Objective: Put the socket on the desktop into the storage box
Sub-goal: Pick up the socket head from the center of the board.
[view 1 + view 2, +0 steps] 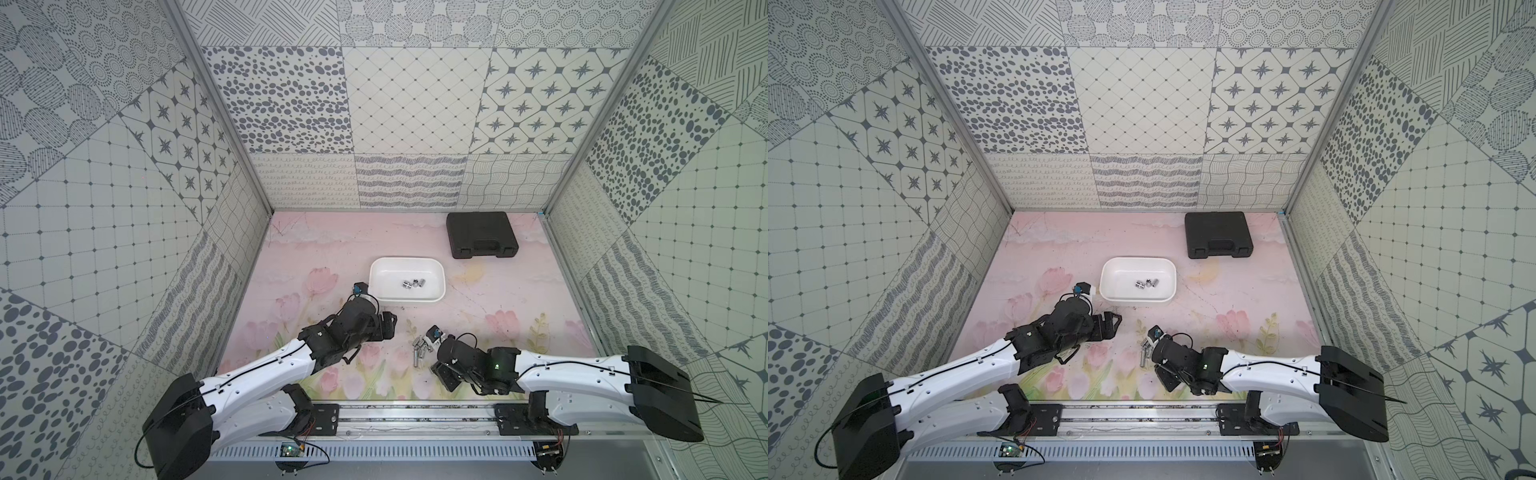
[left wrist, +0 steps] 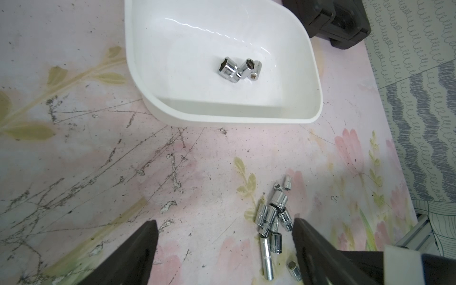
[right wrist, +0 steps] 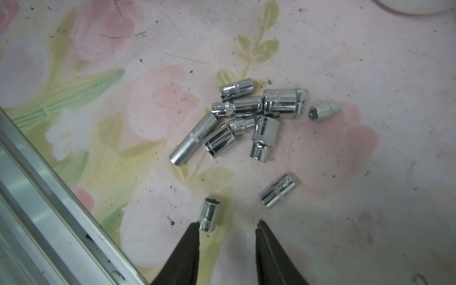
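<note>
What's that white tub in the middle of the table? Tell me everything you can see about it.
The white storage box is a shallow, rectangular tub with rounded corners and a plain smooth rim, seemingly of glossy plastic. It sits flat and open-topped on the pink flowered table, near the middle. A few small shiny metal sockets lie clustered on its floor, touching each other. Nothing else appears to touch it.

Bare worktop (image 2: 172,160) is lying open between my left tool (image 2: 224,220) and the storage box (image 2: 222,119); sockets (image 3: 246,106) are crowding the space ahead of my right tool (image 3: 227,222), a loose socket (image 3: 209,214) just beside its finger (image 3: 190,246).
</note>
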Tool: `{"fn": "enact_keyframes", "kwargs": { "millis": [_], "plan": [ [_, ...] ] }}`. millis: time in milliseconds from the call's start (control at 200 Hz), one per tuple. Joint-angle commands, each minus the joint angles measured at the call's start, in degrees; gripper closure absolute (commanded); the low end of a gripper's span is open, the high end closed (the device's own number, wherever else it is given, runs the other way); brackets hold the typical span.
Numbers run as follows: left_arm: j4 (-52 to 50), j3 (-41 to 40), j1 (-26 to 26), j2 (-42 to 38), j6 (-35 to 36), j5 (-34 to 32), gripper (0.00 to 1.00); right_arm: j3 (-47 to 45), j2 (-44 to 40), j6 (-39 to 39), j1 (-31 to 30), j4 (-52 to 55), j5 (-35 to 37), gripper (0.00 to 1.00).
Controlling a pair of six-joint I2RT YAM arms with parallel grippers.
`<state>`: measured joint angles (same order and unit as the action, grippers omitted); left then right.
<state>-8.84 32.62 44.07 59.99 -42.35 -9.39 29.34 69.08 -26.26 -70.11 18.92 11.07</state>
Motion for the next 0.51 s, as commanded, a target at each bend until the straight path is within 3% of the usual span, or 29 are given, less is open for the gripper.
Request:
{"fn": "enact_keyframes", "kwargs": {
  "millis": [0, 500],
  "plan": [
    [-0.7, 0.8, 0.0, 0.1, 0.1, -0.8, 0.10, 1.3, 2.1, 1.1, -1.0, -3.0, 0.5, 0.59],
    [-1.1, 0.6, 0.0, -1.3, -0.2, -1.0, 0.10, 4.5, 8.4, 1.0, -2.8, -2.3, 2.8, 0.67]
  ]
}}
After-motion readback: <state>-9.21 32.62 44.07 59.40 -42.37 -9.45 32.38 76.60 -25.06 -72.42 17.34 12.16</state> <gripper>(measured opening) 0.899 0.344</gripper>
